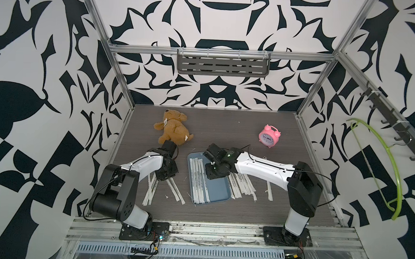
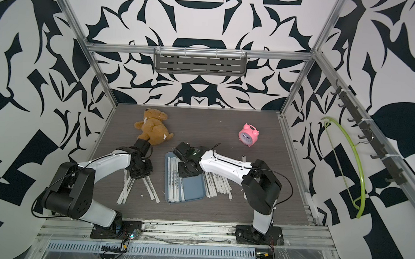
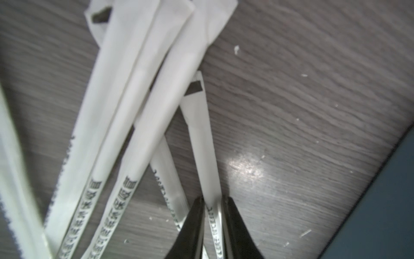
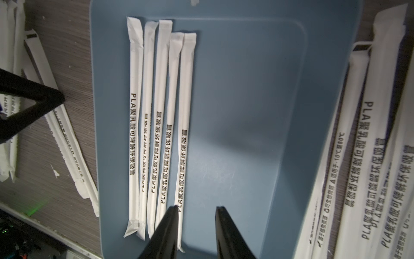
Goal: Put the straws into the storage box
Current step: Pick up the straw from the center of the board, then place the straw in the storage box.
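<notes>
My left claw [image 3: 213,198] closing on straw [image 3: 201,134], 9 o'clock of box [image 1: 219,191], right claw [image 4: 197,209] parted over box, five straws [image 4: 160,125] inside

The straws [image 4: 161,89] are white with black print, the box [image 4: 246,112] blue-grey, the teddy [image 1: 173,130] brown, the clock [image 1: 269,138] pink, the counter [image 1: 226,131] grey wood-grain.

Bold black-and-white patterned walls [image 1: 220,13] and an aluminium frame [image 1: 145,49] enclose a dark wood-grain bench [image 1: 226,126], with a grey slotted shelf [image 1: 223,65] high above its far edge and a dark hook rail [image 1: 395,117] holding a green hanger [image 1: 394,169] beyond its right edge.
</notes>
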{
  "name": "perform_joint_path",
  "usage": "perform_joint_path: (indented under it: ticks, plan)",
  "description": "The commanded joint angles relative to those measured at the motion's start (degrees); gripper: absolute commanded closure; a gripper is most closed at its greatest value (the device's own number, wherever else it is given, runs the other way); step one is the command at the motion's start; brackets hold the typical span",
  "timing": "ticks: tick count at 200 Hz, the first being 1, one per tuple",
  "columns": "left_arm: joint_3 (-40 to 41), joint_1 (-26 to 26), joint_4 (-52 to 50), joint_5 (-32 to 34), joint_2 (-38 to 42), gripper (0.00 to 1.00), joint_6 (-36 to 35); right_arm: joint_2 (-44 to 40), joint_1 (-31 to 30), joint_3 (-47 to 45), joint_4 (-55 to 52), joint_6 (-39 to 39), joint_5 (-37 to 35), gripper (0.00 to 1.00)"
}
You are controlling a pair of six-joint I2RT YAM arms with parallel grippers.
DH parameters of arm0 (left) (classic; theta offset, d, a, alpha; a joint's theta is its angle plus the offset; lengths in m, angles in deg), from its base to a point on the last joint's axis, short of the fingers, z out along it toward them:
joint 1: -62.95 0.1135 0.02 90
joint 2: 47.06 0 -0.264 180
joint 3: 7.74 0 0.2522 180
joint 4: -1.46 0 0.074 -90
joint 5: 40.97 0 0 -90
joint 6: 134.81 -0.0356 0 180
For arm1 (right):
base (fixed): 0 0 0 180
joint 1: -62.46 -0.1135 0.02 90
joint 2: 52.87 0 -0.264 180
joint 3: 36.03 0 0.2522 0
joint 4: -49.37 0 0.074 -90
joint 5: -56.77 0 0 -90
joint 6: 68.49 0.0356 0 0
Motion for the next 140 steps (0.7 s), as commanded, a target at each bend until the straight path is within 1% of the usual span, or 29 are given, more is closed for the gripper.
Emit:
perform_joint_path:
  ticks: [1,27,49,70,82,96,106,127,140]
  plan:
    - [0.4,-0.9,0.2,-0.5,-1.0,0.89,-0.3,-0.5,0.3,1.2,-0.3,-0.4,-1.2,0.66]
    - [-2.0,-2.2,-2.4,-0.4,2.1,0.93,-0.1,-1.3,0.8,1.0,-0.7,-0.5,-1.6,0.66]
    - [-5.0,-2.8,-6.4,0.6,4.7,0.94,-0.5,-2.8,1.9,0.5,-1.1,-0.8,-1.8,0.67]
    - [-8.2,-3.1,-10.9,2.3,8.8,0.95,-0.5,-4.6,3.2,-0.2,-1.6,-1.1,-1.9,0.66]
    - [-9.7,-4.5,-12.1,2.8,11.5,0.96,0.4,-5.6,4.0,-0.7,-2.0,-1.4,-2.1,0.66]
    - [-11.1,-8.0,-11.9,2.9,13.2,0.97,2.8,-6.6,4.9,-1.2,-2.1,-1.6,-2.1,0.67]
    - [-12.3,-11.9,-11.0,2.4,12.7,0.97,4.7,-7.1,5.7,-1.4,-2.3,-1.8,-2.1,0.67]
    - [-14.5,-20.2,-6.6,1.1,8.3,0.97,8.4,-7.9,7.5,-2.1,-2.4,-2.1,-2.2,0.66]
    - [-16.2,-23.0,-4.8,0.8,4.6,0.97,9.0,-8.2,8.4,-2.3,-2.5,-2.3,-2.0,0.67]
